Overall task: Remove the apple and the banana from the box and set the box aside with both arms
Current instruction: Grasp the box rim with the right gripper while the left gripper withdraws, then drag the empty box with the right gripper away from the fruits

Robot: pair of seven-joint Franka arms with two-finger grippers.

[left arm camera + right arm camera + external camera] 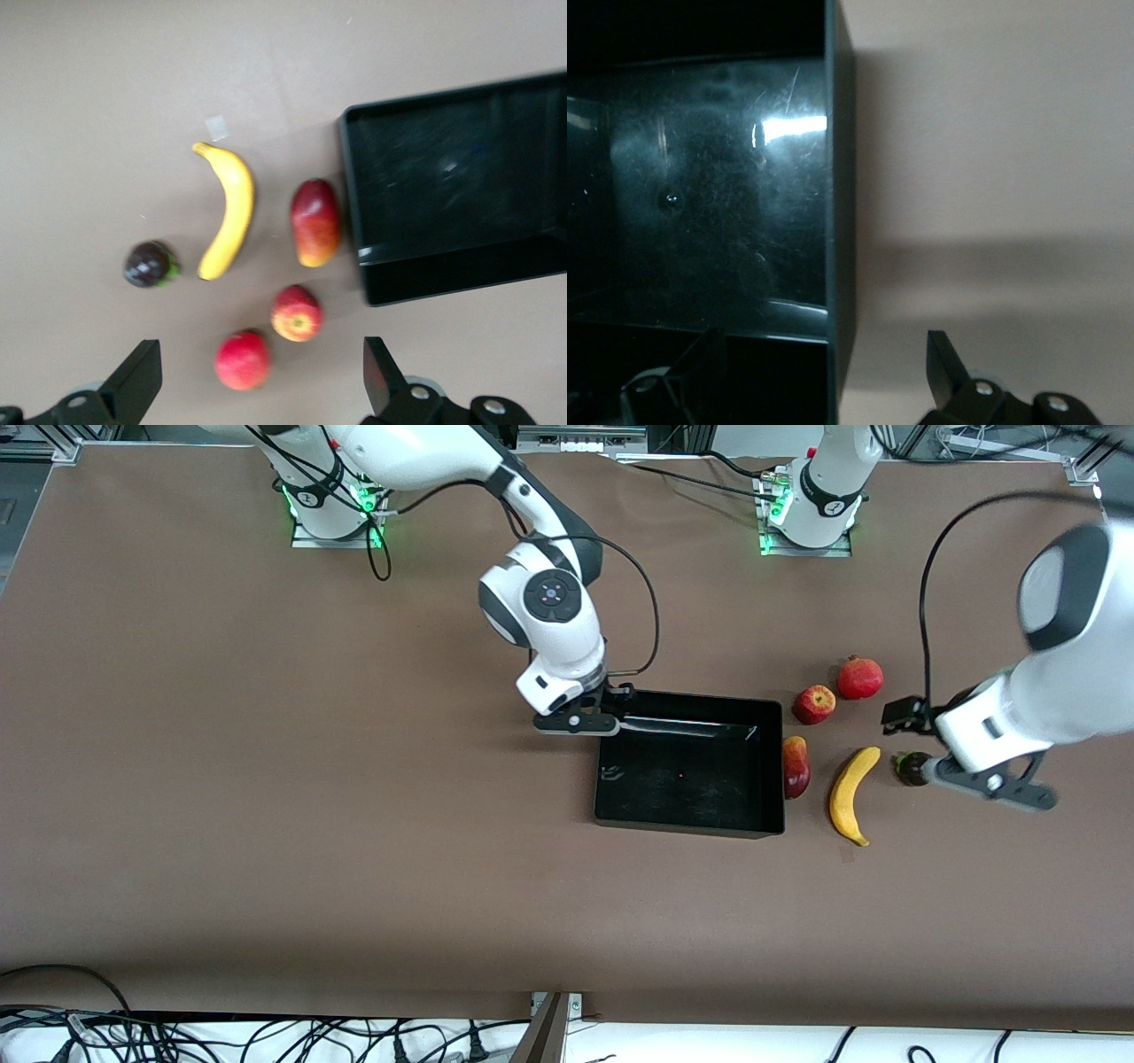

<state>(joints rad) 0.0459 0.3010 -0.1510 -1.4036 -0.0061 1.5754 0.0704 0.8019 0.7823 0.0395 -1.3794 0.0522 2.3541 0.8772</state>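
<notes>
The black box [691, 815] sits mid-table. My right gripper [580, 724] hovers open at its corner toward the right arm's end, away from the front camera. In the right wrist view the gripper [824, 363] has one finger over the inside and one outside the box wall [840, 177]. Toward the left arm's end lie a banana [852, 794], an apple [813, 704], a red-yellow elongated fruit [796, 766], a round red fruit [860, 677] and a dark purple fruit [908, 768]. My left gripper [988, 784] hangs open and empty above them. The left wrist view shows its gripper [260, 381], the banana [229, 212], apple [297, 312] and box [461, 186].
The elongated red-yellow fruit [315, 221] lies against the box's wall. The round red fruit [243, 360] and dark fruit [150, 264] lie apart on the brown table [266, 779]. Cables hang along the table edge nearest the front camera.
</notes>
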